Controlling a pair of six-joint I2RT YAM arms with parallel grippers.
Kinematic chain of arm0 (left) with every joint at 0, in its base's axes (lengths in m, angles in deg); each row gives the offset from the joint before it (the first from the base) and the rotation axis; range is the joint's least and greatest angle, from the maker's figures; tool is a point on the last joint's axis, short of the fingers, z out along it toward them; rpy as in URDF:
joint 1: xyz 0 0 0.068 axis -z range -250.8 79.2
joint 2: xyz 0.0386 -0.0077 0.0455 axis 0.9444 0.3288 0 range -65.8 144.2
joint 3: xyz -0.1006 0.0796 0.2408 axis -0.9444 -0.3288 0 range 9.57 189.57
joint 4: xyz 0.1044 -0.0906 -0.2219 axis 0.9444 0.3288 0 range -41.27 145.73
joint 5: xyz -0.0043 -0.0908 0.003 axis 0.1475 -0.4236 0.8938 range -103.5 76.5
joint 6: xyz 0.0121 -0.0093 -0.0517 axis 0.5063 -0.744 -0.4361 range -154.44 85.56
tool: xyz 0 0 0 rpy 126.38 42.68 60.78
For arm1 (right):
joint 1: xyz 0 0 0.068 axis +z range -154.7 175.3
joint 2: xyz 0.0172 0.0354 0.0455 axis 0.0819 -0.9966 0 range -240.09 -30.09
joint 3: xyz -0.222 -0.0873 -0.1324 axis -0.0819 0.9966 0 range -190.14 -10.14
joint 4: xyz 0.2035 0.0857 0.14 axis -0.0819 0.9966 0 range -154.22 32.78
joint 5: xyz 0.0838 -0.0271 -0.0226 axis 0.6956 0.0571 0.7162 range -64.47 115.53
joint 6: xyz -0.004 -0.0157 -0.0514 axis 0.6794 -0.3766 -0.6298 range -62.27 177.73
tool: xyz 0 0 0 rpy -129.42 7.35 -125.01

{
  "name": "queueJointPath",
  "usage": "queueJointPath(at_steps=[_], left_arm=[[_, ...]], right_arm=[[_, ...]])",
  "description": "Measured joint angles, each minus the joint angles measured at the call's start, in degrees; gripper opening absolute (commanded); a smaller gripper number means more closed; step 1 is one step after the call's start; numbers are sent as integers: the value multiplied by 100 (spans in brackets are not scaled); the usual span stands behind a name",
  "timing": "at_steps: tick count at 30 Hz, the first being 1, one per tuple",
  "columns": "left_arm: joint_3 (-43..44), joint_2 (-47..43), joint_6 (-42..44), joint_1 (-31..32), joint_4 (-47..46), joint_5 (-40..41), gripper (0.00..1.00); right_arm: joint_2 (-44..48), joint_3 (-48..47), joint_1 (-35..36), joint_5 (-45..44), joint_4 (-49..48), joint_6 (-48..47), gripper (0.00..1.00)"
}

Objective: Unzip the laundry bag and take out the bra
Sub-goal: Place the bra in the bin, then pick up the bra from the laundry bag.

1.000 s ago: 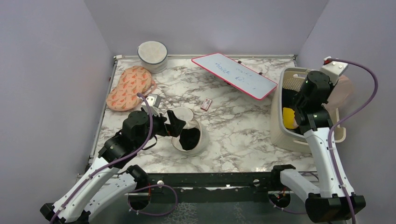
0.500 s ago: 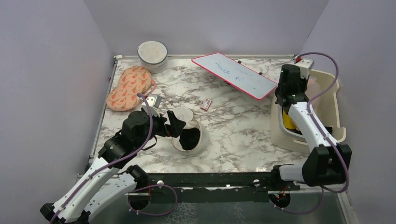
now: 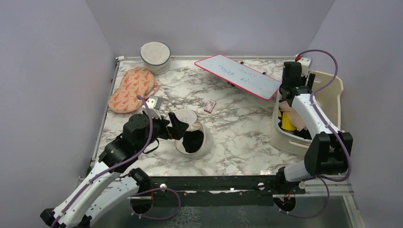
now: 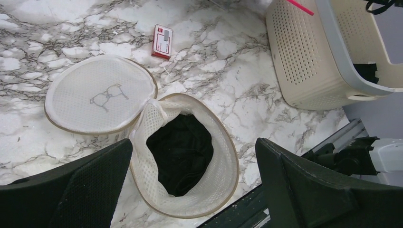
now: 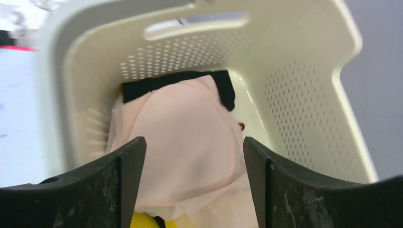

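Note:
The laundry bag [image 4: 102,95] lies unzipped on the marble table near the front left, its round lid flipped back with the spectacles mark up. Its open body [image 3: 203,142] shows black clothes [image 4: 180,149] inside. My left gripper [image 4: 192,147] hovers open above that opening, touching nothing; in the top view my left gripper [image 3: 177,128] is beside the bag. The bra [image 5: 185,137], pale pink, lies loose in the cream basket [image 5: 304,95] on top of a yellow garment [image 5: 142,221] and black clothes [image 5: 166,80]. My right gripper [image 5: 192,147] hangs open over it, jaws apart on either side.
The basket [image 3: 332,80] stands at the right edge of the table. A red-framed whiteboard [image 3: 237,76] leans at the back. An orange-patterned pouch [image 3: 132,89] and a round cream container [image 3: 155,55] sit at the back left. A small red box [image 3: 210,106] lies mid-table.
My right arm swung from beyond the basket to over it and lowered. Its jaws went from shut to open, and the bra now lies in the basket. The left arm stayed still.

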Motion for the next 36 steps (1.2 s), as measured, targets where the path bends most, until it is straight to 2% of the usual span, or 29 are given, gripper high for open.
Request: queueJointPath(at_steps=[6,9,15,20,22,28,32,36], left_arm=[[-199,-4,-2,0,-9,-7,99],[-396,11,-28,0,2,-11,99],[-636,59,-48,0,33,-7,99],[-719,114,-144,0,37,42,95],[-776,136,-186,2,35,98,92],[-1038,273,-586,0,13,232,81],[-1438,313,-1102,0,-68,234,59],[-1921,140,-1572,0,-90,234,42]], right_arm=[[815,-509,61,870,446,105,75],[1351,-800,79,1611,544,90,75],[2131,-667,76,4522,431,162,73],[2201,-188,317,6808,173,691,71],[2090,-136,785,7250,157,890,70],[1506,-136,3259,7497,13,1259,56],[1021,103,4533,7344,-354,1591,45],[601,597,5051,7307,-780,1891,41]])
